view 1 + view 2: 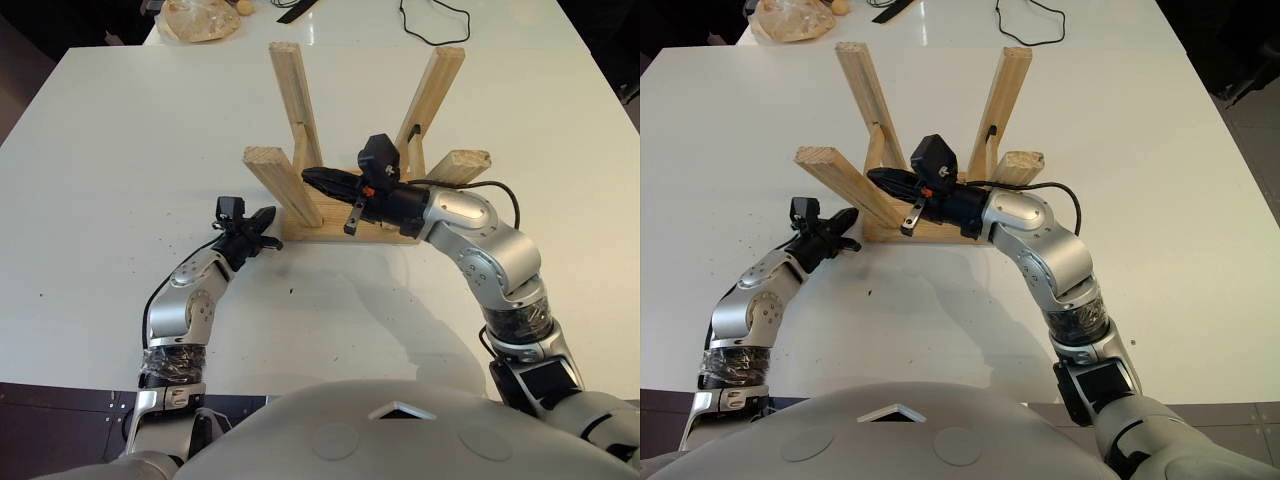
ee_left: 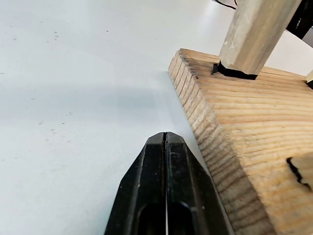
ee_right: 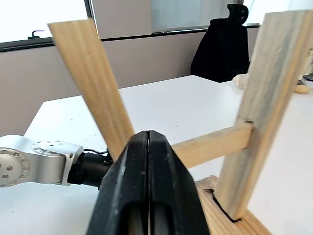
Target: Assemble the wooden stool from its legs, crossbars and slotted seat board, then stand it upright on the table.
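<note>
Lying upside down in the upper middle of the left eye view, the stool is pale, unpainted wood: its seat board sits flat on the white tabletop and four legs splay upward and outward. The left end effector, left of centre, is pressed closed and empty, its tip just beside the seat board's left corner. The right end effector, at centre, is also closed on nothing; it hangs over the seat board between the legs with its tip close against the near left one, though I cannot tell if they touch. A bag and a cable lie at the top edge.

The left wrist view has the black end effector with no gap between its fingers, low over the tabletop beside the layered, striped edge of the seat board, where a square leg stands in a dark slot.

The right wrist view has the closed end effector in front of two tilted legs joined by a crossbar, and a dark chair beyond the tabletop.
</note>
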Controlling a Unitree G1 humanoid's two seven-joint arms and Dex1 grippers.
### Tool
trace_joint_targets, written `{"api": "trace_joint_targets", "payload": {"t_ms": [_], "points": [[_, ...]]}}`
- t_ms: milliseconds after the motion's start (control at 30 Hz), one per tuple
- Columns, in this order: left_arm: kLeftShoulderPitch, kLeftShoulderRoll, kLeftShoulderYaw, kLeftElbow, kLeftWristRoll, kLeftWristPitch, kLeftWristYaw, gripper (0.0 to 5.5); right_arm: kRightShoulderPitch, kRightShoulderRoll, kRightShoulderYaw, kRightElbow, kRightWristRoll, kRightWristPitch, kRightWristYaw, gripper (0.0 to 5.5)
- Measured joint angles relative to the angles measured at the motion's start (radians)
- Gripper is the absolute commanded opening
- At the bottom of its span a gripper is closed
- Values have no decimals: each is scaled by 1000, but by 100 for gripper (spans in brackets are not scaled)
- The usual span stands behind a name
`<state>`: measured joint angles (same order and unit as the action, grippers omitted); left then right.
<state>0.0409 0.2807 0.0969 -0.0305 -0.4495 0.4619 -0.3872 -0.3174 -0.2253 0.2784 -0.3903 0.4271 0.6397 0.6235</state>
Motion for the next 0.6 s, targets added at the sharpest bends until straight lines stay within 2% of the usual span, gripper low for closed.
{"api": "trace_joint_targets", "payload": {"t_ms": [200, 300, 433, 500, 567, 600], "points": [[6, -3, 3, -4, 3, -4, 2, 1, -33, 65, -56, -106, 85, 28, -68, 0], [11, -4, 15, -7, -2, -4, 0, 1, -163, 119, -217, -144, 271, 57, -164, 0], [21, -4, 28, -11, -4, -11, -5, 1, -363, 115, -436, -139, 588, 37, -279, 0], [22, -4, 35, -10, -5, -11, -6, 1, -446, 77, -555, -88, 735, 12, -332, 0], [22, -4, 45, -8, -7, -10, -6, 1, -526, -14, -677, -3, 748, -42, -367, 0], [24, -4, 55, -8, -7, -7, -7, 1, -564, -110, -751, 88, 701, -85, -384, 0]]}}
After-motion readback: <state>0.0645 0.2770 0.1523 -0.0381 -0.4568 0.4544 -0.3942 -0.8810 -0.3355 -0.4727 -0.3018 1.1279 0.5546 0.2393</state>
